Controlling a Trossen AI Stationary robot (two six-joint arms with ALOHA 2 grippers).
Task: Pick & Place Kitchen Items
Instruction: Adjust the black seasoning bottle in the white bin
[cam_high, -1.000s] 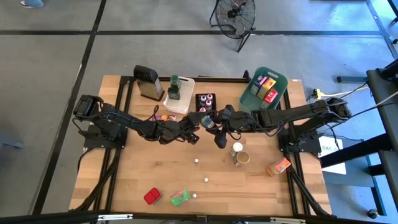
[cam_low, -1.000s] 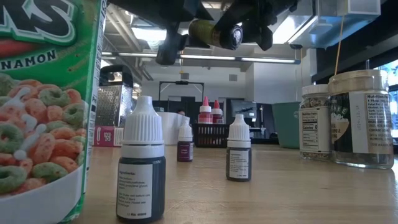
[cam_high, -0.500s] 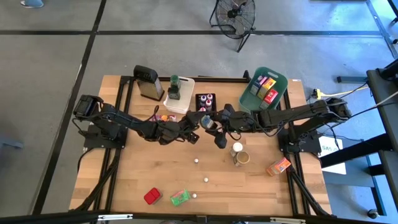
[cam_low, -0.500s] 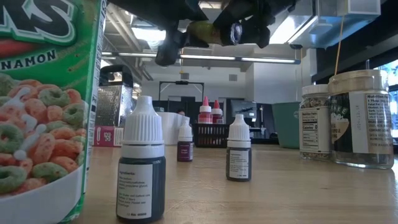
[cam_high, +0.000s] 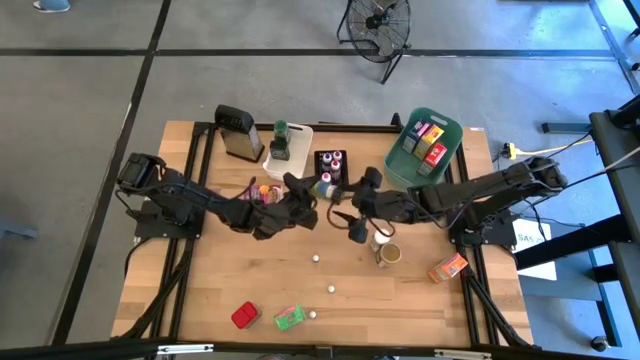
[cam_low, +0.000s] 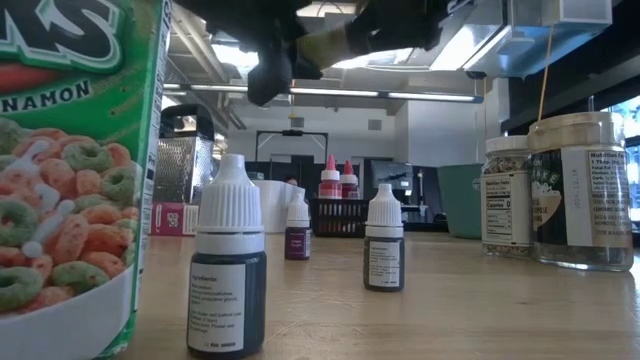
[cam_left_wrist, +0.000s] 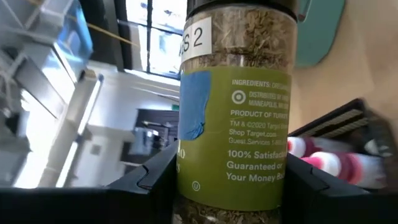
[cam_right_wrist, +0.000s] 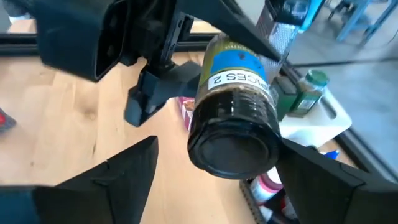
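Observation:
A clear spice jar (cam_high: 322, 187) with dried green herbs, a green-and-blue label and a black cap hangs in the air over the table's far middle. My left gripper (cam_high: 314, 193) is shut on it. My right gripper (cam_high: 352, 207) is open just to its right. In the right wrist view the black cap (cam_right_wrist: 233, 149) faces the camera, and the right fingers (cam_right_wrist: 115, 177) stand wide on either side of it without clear touch. The low view shows the jar (cam_low: 325, 45) high up, mostly hidden by both dark grippers. My left gripper pinches the jar's labelled body (cam_left_wrist: 233, 155) between its two fingers (cam_left_wrist: 155, 183), one on each side, lying across the jar. The fingers come level from the table's left. The jar is lifted clear and lies about level, with its cap end toward my right gripper.
On the far side are a grater (cam_high: 238, 132), a white bin (cam_high: 297, 165) with a green-lidded jar, a black rack (cam_high: 332, 160) of bottles and a teal bin (cam_high: 445, 150) with packets. Two jars (cam_high: 384, 246), small dropper bottles (cam_high: 315, 258) and red, green and orange packets (cam_high: 447, 267) lie nearer.
My left gripper has carried the jar a little toward the table's left, away from my right gripper. In the low view the cap, which showed end-on between the grippers, has drawn back and no longer shows.

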